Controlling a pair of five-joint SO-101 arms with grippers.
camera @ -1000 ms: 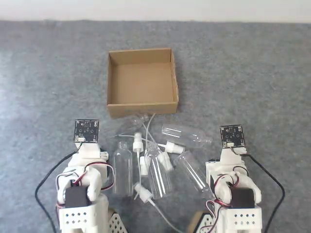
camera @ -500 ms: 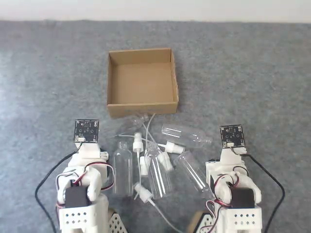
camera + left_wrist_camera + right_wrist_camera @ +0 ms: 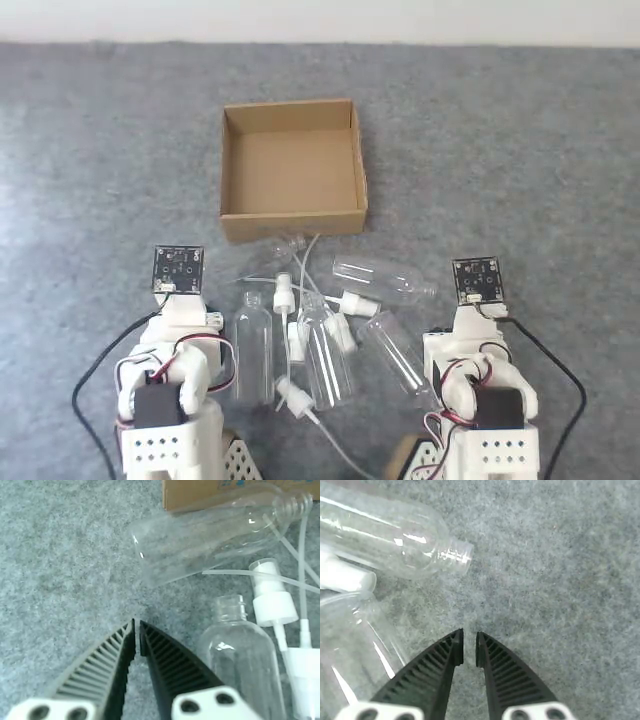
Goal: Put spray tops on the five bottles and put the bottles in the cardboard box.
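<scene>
Between the arms, near the box (image 3: pixel 293 224), bottles (image 3: pixel 253 352) and spray tops (image 3: pixel 294 396) lie jumbled. Left gripper (image 3: pixel 137 628) and right gripper (image 3: pixel 468 641) are nearly closed, empty. Pulling one bottle may snag tubes (image 3: pixel 301 555) and roll neighbours away.

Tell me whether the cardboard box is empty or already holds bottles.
Empty. In the high view the floor of the cardboard box is bare brown card; the bottles lie outside it on the grey carpet.

Bright, even light; faint soft shadows; small glints on bottle (image 3: pixel 390 542).
</scene>
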